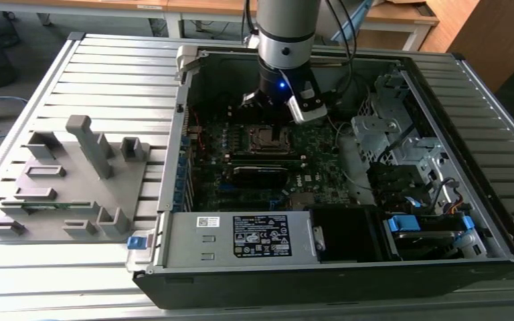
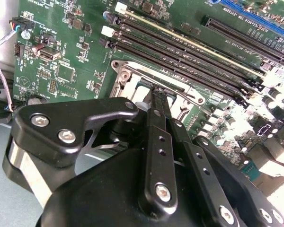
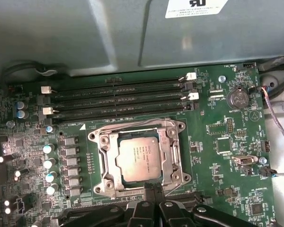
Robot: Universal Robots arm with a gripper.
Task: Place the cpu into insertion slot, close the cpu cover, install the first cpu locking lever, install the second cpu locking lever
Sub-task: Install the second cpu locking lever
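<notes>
Jaws of the gripper are clenched together, empty, tips at the socket's edge, apparently to push hardware. Inside the insertion slot, the cpu lies framed by the cpu cover, closed down.

We see a silver-grey cylindrical arm with a black wrist, a small blue light, and black cables. Our black gripper has silver screws on its linkages.
</notes>
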